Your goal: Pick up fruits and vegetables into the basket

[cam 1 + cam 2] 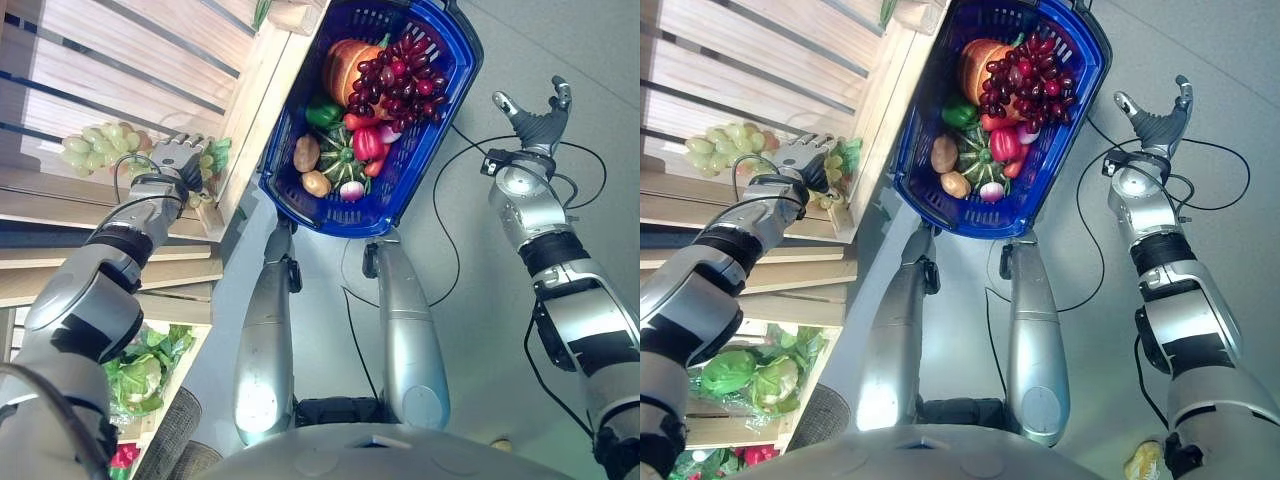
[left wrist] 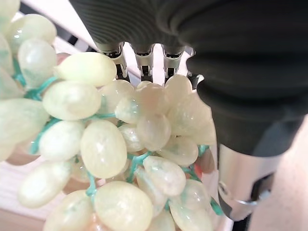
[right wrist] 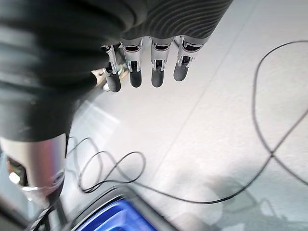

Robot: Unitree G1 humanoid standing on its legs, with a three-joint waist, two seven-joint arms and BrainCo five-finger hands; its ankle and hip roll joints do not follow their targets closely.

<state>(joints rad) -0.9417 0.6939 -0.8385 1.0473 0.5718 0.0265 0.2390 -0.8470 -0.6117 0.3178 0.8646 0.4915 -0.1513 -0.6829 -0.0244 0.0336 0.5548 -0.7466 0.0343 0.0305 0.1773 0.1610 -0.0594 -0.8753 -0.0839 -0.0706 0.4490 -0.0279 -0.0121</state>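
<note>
Pale wooden slatted shelves (image 1: 120, 60) stand at the robot's left, and a blue basket (image 1: 290, 190) sits on the grey floor (image 1: 470, 300) just beside their edge, already filled with red grapes (image 1: 400, 70), a pumpkin (image 1: 345, 65), peppers and potatoes. The left hand (image 1: 178, 160) reaches to the green grape bunch (image 1: 95, 143) near the shelf's front edge; grapes press against its palm, but the fingers have not closed. The grasp should close round the bunch's core, not loose grapes. The right hand (image 1: 535, 118) hangs spread and empty over the floor
</note>
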